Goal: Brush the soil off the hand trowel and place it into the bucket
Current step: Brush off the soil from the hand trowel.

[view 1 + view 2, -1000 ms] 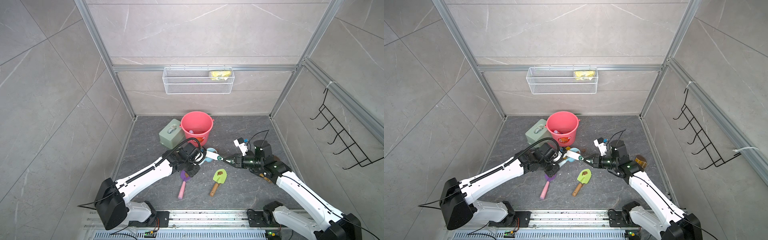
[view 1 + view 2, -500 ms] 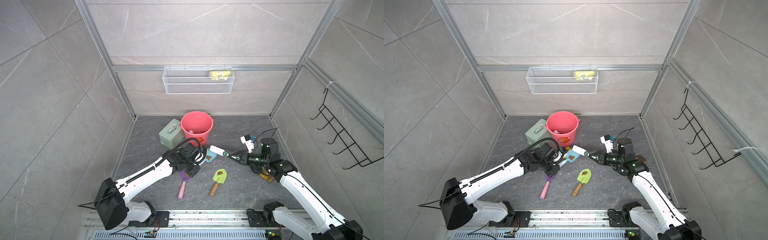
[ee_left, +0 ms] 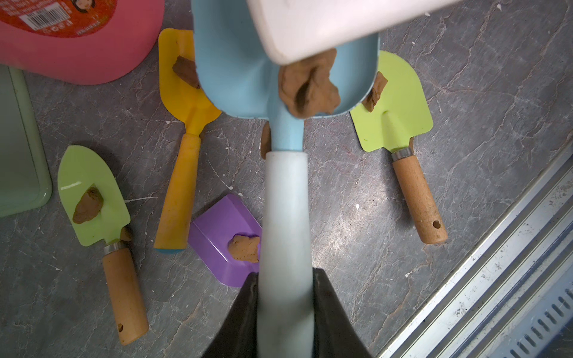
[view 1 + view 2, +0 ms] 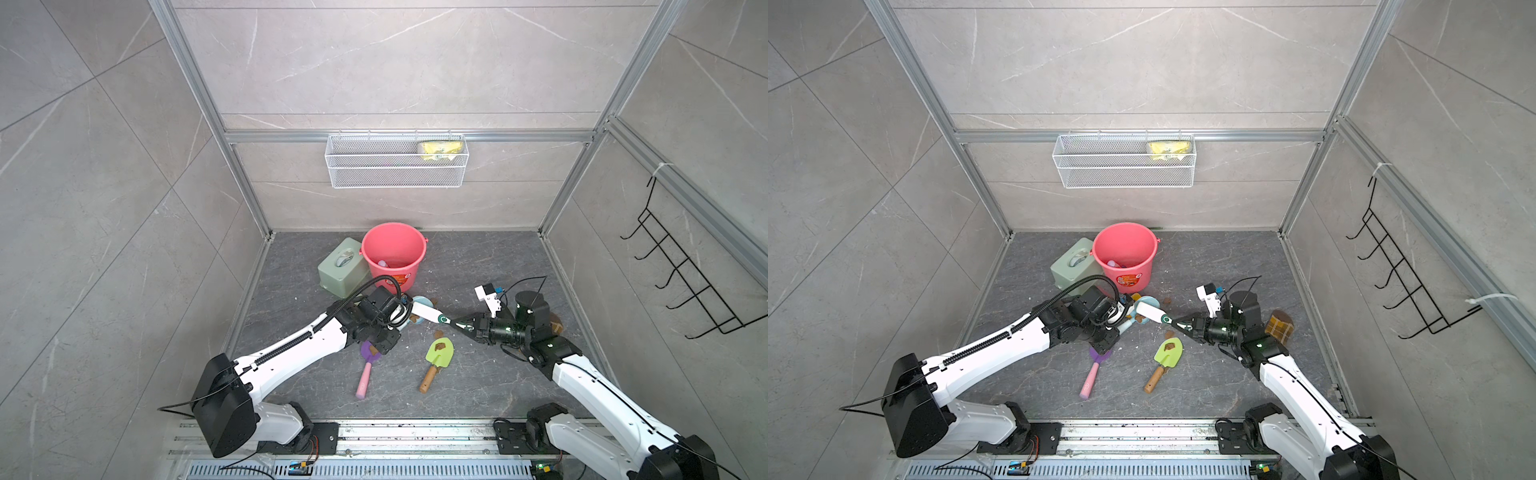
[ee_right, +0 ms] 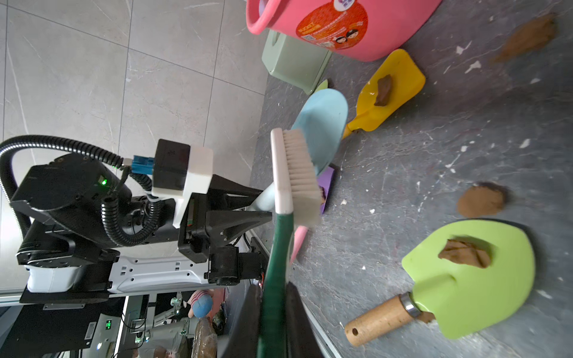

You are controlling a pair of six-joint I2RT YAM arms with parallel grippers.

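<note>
- Robotics laboratory test cell: grey tile-look wall panels (image 4: pixel 415 62) framed in aluminium profiles (image 4: pixel 270 136).
- Left arm (image 4: pixel 299 353) and right arm (image 4: pixel 594 386) mounted on a metal base rail (image 4: pixel 415 434).
- Mock household fittings: wire basket (image 4: pixel 374 176), black hook rack (image 4: pixel 688 260).

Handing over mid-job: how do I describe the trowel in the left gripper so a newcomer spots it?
Start at the coral-pink bucket at the back of the floor; in front of it the left gripper holds a pale blue trowel by its handle. It alone is that colour and lifted; the yellow trowel, purple trowel and two green trowels lie flat.
</note>
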